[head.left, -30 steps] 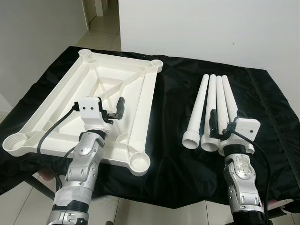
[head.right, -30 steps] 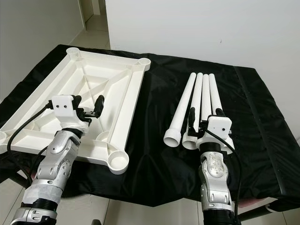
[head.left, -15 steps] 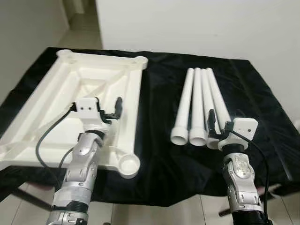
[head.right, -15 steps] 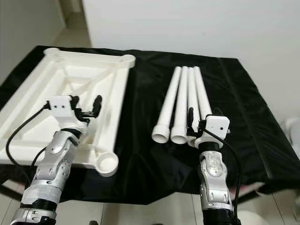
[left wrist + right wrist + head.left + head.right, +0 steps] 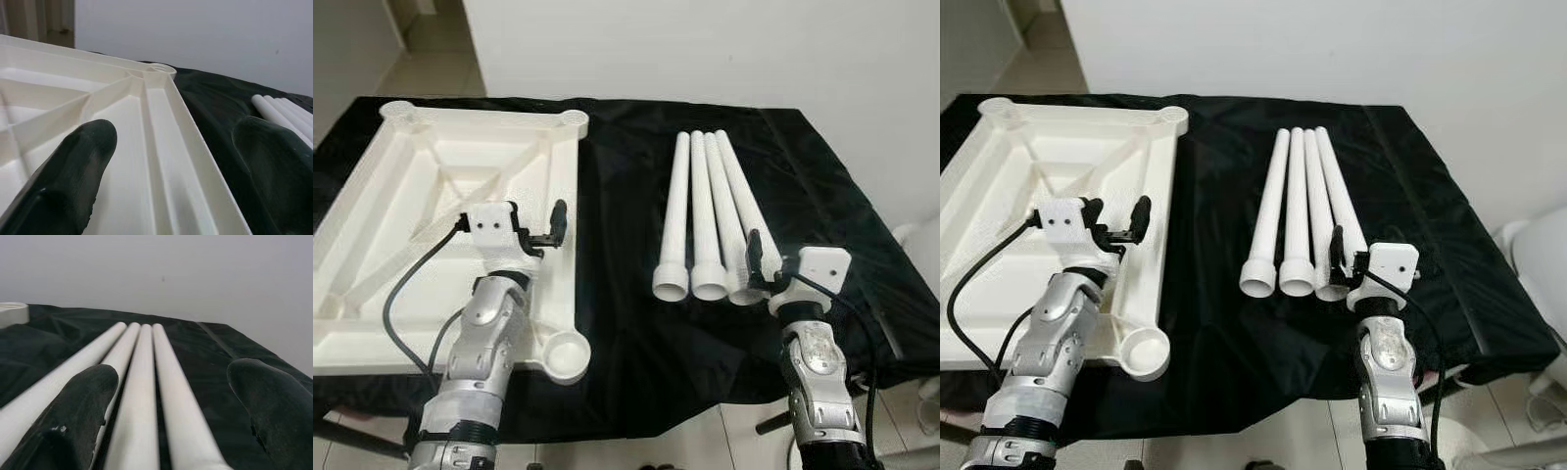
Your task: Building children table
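Observation:
A white plastic tabletop [image 5: 411, 196] lies upside down on the left of the black-draped table, with round leg sockets [image 5: 561, 354] at its corners. Several white tube legs [image 5: 705, 206] lie side by side on the right, their wide ends toward me. My left gripper [image 5: 536, 220] is open above the tabletop's right rim; in the left wrist view its fingertips [image 5: 95, 134] straddle the rim [image 5: 171, 127]. My right gripper [image 5: 1351, 253] is open just over the near ends of the legs [image 5: 142, 382], nothing held.
A black cloth [image 5: 626, 166] covers the table, whose front edge is close to my arms. A white wall [image 5: 705, 49] stands right behind it. A white rounded object [image 5: 1540, 257] sits off the table's right end, and tiled floor [image 5: 421, 39] shows at the far left.
The whole picture has slid to the left, so the camera has moved. Both grippers keep the same open pose over the tabletop and the legs.

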You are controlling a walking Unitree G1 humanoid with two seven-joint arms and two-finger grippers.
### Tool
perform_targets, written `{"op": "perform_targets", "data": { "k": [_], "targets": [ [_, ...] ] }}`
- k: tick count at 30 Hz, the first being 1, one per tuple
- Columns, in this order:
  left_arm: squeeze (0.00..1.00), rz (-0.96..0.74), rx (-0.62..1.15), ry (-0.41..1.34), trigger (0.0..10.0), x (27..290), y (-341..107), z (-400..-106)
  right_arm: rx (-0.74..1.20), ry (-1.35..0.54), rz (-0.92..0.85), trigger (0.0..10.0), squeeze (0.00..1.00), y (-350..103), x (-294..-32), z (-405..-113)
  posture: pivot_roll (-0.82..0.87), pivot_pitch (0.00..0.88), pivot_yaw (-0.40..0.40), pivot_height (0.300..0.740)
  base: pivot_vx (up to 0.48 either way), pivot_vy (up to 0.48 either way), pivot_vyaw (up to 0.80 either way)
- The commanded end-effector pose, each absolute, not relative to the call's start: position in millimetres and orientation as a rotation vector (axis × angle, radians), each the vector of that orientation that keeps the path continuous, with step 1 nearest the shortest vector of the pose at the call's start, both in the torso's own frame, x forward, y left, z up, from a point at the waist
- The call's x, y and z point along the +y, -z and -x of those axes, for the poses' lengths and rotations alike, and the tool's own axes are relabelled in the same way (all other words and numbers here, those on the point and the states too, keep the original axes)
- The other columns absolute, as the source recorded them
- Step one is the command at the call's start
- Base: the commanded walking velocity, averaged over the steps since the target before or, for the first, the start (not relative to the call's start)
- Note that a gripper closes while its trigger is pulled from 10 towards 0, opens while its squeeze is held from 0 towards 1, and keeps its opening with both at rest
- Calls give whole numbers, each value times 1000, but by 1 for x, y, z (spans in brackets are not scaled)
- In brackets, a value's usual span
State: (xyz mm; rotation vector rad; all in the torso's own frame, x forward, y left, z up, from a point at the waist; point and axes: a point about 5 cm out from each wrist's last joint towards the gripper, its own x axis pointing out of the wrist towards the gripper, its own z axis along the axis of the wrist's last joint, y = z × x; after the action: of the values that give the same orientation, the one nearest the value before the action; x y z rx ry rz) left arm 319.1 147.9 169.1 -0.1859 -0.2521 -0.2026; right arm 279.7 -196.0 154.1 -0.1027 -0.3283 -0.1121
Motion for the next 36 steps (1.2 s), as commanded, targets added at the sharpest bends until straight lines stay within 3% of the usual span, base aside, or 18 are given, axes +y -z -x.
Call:
{"op": "perform_targets", "data": {
  "k": [1,27,36],
  "targets": [
    [0,184,-237,229,10000,146,-166,-317,-337,119,113,10000,0,-155,-199,-277,26,83,-13,740,0,0,0],
    [0,186,-244,231,10000,146,-168,-318,-332,122,115,10000,0,-154,-199,-278,31,77,-18,740,0,203,0],
    [0,181,-251,231,10000,145,-168,-316,-321,120,102,10000,0,-153,-201,-279,31,78,-21,740,0,0,-626]
  ]
}}
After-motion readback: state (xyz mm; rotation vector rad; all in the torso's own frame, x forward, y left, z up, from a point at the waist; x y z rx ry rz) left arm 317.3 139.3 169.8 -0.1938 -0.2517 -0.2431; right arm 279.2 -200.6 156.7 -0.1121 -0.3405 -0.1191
